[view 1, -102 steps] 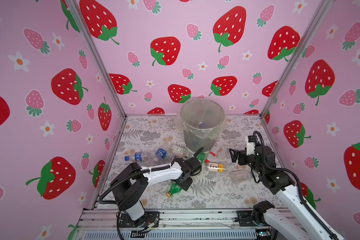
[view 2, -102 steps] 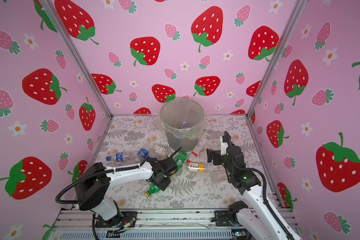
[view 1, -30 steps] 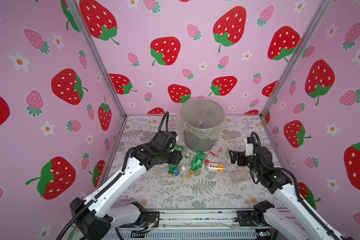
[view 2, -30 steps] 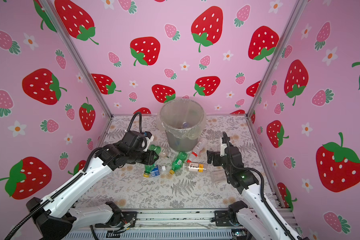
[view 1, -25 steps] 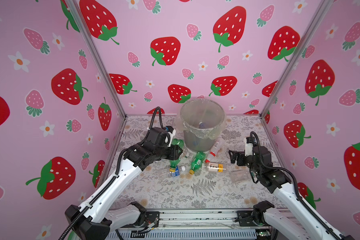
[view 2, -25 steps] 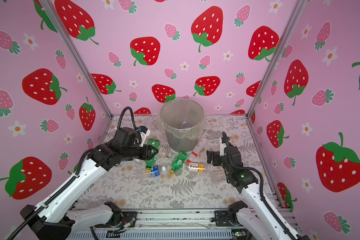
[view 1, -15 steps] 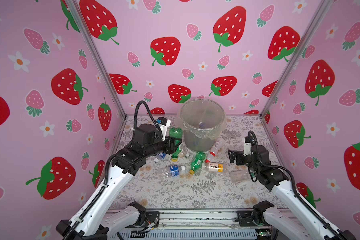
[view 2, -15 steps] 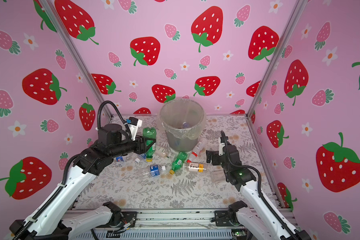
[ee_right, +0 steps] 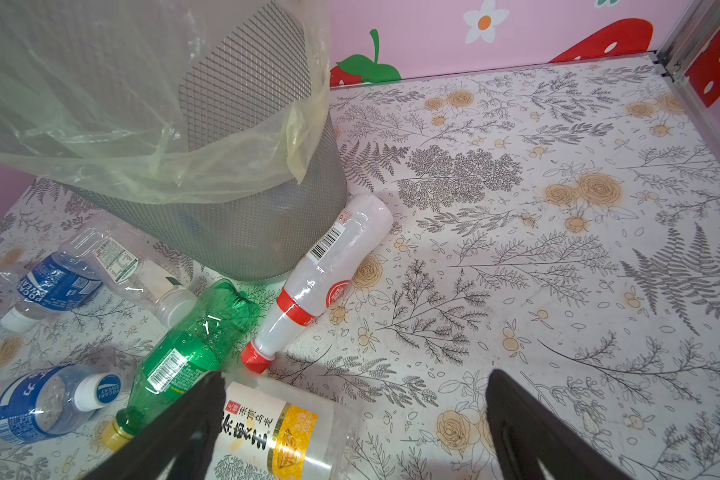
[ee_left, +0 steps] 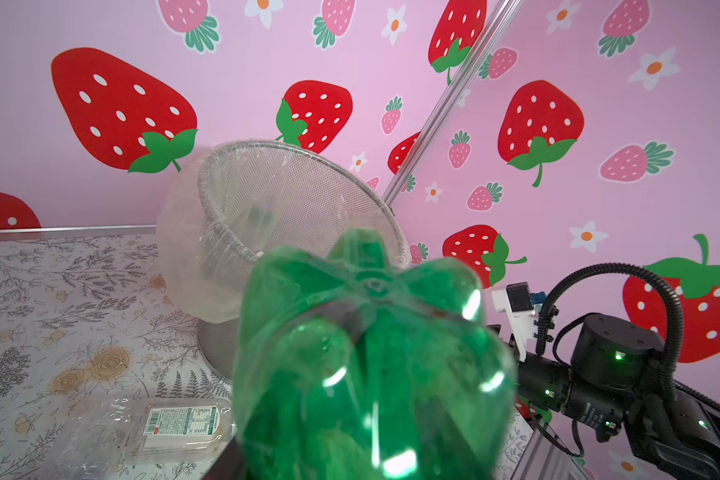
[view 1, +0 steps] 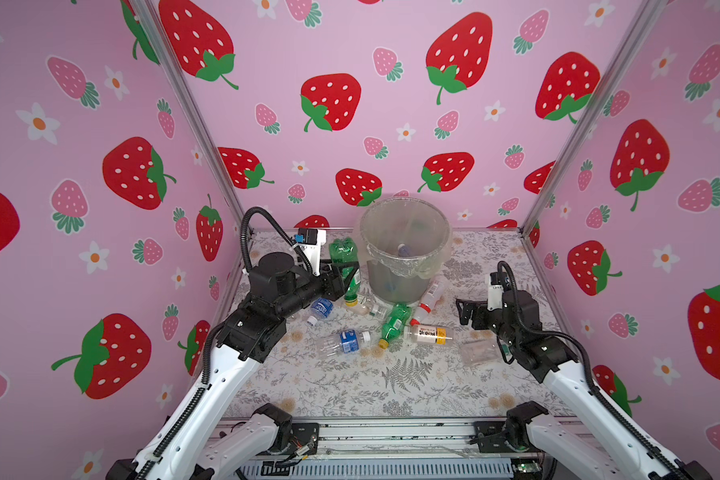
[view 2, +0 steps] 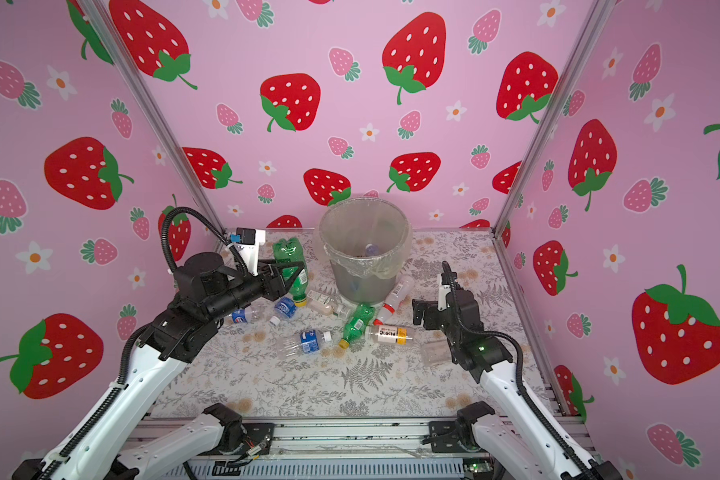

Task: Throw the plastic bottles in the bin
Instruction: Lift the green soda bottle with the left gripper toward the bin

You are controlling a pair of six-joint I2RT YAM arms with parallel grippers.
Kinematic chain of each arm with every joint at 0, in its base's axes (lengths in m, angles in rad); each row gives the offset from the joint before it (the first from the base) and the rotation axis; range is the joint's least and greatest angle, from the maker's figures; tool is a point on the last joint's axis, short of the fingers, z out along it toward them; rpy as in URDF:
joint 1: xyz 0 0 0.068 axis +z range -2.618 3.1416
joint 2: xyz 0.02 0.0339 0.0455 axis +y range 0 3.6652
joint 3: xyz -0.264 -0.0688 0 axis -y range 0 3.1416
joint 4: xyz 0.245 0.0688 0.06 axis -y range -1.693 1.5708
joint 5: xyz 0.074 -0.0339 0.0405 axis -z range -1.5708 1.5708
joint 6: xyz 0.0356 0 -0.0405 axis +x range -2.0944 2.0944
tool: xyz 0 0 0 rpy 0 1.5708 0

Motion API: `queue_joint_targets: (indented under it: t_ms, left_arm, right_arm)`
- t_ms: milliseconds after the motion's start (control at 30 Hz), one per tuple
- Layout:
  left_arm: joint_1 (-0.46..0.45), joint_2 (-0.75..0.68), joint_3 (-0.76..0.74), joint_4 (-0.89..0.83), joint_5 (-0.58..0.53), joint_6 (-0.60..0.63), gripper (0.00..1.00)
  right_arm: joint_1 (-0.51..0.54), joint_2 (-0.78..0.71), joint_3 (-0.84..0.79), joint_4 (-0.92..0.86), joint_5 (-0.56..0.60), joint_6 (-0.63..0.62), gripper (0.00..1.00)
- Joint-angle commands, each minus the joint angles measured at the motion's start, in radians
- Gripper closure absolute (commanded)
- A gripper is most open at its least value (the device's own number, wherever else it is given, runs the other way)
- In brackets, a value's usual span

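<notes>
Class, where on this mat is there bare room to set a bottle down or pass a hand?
Bare: the near strip of mat between the bottles and the front rail, and the far corner between the bin and the right wall. Crowded: the bin's front and left, thick with bottles.

In the left wrist view the green bottle (ee_left: 371,365) fills the lower centre, runs off the bottom edge and hides part of the base of the bin (ee_left: 300,195) and one end of a clear labelled bottle (ee_left: 163,430) at lower left. In the right wrist view the bin is cut by the top and left edges. The dark fingers (ee_right: 524,428) of the right gripper (ee_right: 355,374) leave the bottom edge, and one covers an end of the yellow-labelled bottle (ee_right: 283,440). In both top views the bin's contents are too small and hazy to name.
</notes>
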Motion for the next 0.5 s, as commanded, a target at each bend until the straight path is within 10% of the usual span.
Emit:
queue_joint_targets:
  t_ms: [0,467]
  left_arm:
    - [0.009,-0.024,-0.003,0.021,-0.007,0.005,0.5]
    - [0.011,0.072,0.116,0.065,-0.006,0.014,0.48]
  right_arm:
    - [-0.006,-0.014,-0.001,-0.005,0.017,-0.003,0.01]
    - [-0.007,0.001,-0.003,0.011,0.011,-0.001,0.01]
